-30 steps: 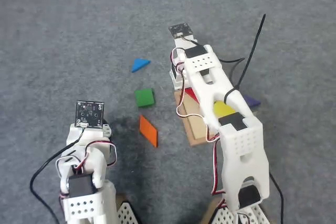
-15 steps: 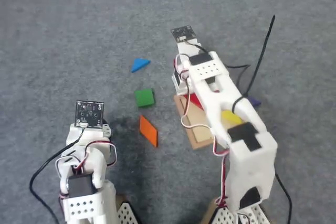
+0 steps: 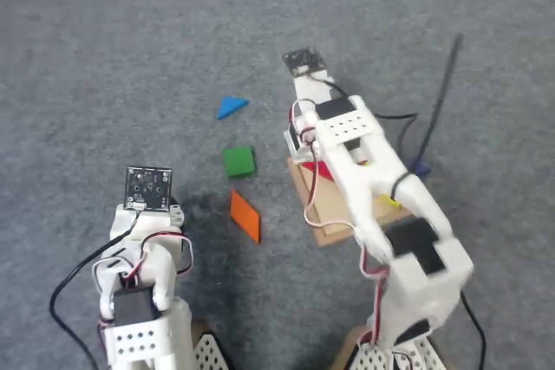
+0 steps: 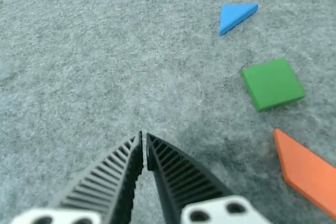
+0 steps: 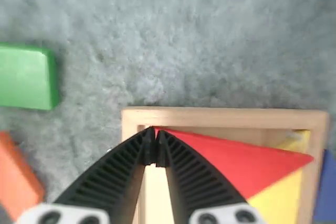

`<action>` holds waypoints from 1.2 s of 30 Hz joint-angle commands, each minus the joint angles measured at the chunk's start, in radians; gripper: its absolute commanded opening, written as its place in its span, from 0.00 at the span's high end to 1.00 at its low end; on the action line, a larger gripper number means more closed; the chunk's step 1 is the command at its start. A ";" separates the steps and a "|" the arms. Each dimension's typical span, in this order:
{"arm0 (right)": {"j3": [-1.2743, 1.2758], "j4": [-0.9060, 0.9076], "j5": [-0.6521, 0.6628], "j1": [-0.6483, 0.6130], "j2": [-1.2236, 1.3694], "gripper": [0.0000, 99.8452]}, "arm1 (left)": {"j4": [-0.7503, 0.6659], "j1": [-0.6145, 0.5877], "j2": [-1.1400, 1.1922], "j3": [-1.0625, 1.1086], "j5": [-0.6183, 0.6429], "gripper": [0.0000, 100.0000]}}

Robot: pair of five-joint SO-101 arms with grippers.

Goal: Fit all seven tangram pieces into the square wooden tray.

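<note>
Right gripper: jaws pressed together, holding nothing. The tips sit at an inner corner of the tray, right on the sharp tip of the red triangle.

The red triangle lies inside the tray, its far end over a yellow piece.

Step in hand, as I read it: nudging the red triangle home into that corner with the closed tips.
- Keep the tips low and on the triangle's edge, not on the rim.
- Push gently along the wall. The tray rests on grey carpet and will likely slide or turn if shoved.
- Check the piece lies flat before lifting off.

Left gripper: jaws pressed together, empty, over bare carpet.

Loose pieces on the carpet, beside the tray:
- green square, nearest
- orange parallelogram
- blue triangle, farther off
- purple piece, just outside the tray's opposite side

In the way: in the high view the right arm lies across most of the tray, so the fit must be judged from the wrist view.
</note>
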 commanded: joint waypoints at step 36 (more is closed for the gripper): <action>0.381 -0.188 0.071 0.154 -0.269 0.99 | 0.005 0.008 -0.014 -0.008 -0.003 0.98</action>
